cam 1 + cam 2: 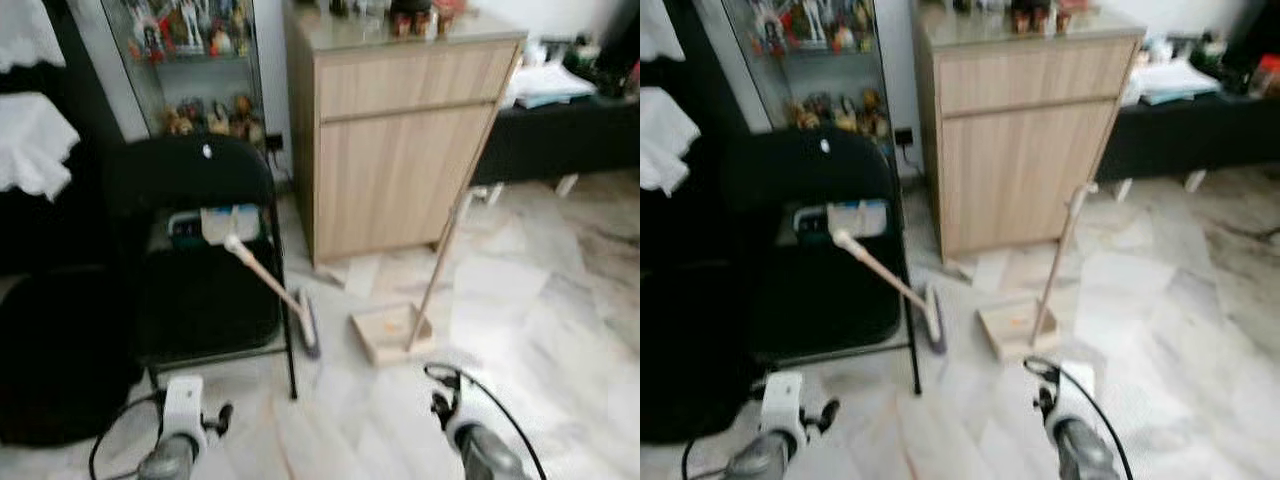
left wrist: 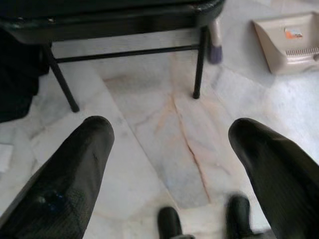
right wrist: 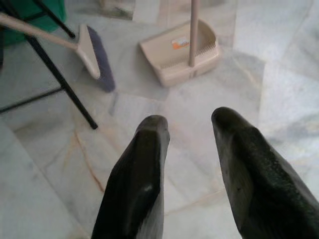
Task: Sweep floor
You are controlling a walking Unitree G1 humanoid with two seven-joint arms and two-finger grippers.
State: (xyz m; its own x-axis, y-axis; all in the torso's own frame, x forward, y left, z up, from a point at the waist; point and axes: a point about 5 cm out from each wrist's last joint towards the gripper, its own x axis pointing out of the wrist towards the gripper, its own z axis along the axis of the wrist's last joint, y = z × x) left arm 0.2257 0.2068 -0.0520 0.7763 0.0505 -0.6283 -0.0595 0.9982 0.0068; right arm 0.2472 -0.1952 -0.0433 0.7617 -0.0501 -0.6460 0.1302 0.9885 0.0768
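Broom (image 1: 272, 288) mid-frame, leaning on black folding chair (image 1: 200, 250), head on marble floor (image 1: 540, 330). Dustpan (image 1: 390, 335) just right of it, handle upright, before wooden cabinet (image 1: 400, 140). Left gripper (image 2: 169, 149) low at lower left, fingers spread, empty. Right gripper (image 3: 189, 144) lower right, released, holding nothing.

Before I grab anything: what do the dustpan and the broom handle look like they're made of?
The dustpan looks like moulded beige plastic, matte, with a comb-like ridge and a sticker. The broom handle is a pale tan stick, possibly wood or coated metal; the blur leaves it open. Both grippers hang open, holding nothing.
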